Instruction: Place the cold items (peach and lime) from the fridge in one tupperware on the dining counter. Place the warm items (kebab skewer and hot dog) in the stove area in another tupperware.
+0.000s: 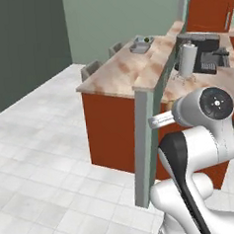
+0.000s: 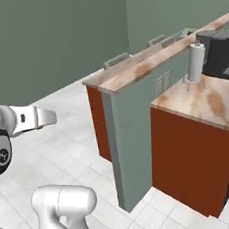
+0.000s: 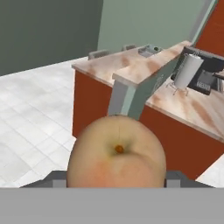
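Gripping the peach (image 3: 117, 153) between both dark fingers (image 3: 57, 178), the gripper (image 3: 114, 179) holds the fruit close to the hand camera, one finger at each flank. Beyond it stands the dining counter (image 1: 121, 71), beige-pink marbled top on a red-brown base, well apart from the hand. At the counter's far end sits the grey tupperware (image 1: 140, 47). A paper towel roll (image 1: 186, 59) stands upright on the lower worktop beside a dark coffee machine (image 1: 203, 51)
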Tool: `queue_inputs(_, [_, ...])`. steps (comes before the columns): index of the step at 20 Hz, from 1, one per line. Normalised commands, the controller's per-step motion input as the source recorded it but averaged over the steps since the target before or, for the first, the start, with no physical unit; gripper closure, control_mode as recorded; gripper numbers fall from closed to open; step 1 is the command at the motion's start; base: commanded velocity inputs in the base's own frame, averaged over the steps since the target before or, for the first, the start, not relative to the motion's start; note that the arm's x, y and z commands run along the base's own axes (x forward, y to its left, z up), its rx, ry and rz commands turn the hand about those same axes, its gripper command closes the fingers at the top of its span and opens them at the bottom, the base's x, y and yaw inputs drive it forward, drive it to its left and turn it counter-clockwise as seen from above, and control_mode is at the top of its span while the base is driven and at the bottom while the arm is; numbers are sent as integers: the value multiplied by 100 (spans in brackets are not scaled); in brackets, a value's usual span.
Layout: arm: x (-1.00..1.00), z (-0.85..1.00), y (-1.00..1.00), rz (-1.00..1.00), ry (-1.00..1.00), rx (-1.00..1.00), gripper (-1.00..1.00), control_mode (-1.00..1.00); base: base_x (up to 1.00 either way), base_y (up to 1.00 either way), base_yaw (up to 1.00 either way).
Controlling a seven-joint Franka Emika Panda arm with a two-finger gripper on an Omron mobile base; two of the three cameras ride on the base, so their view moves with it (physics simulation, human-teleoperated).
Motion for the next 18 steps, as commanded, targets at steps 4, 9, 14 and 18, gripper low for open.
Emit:
queue_inputs(4, [0, 0, 0, 0, 0, 0, 100, 100, 44, 100, -40])
queue_inputs(9, [0, 0, 0, 0, 0, 0, 100, 100, 56, 100, -46])
queue_inputs(14, [0, 0, 0, 0, 0, 0, 100, 100, 51, 100, -43])
queue_inputs(18, [0, 0, 0, 0, 0, 0, 100, 100, 51, 100, -41])
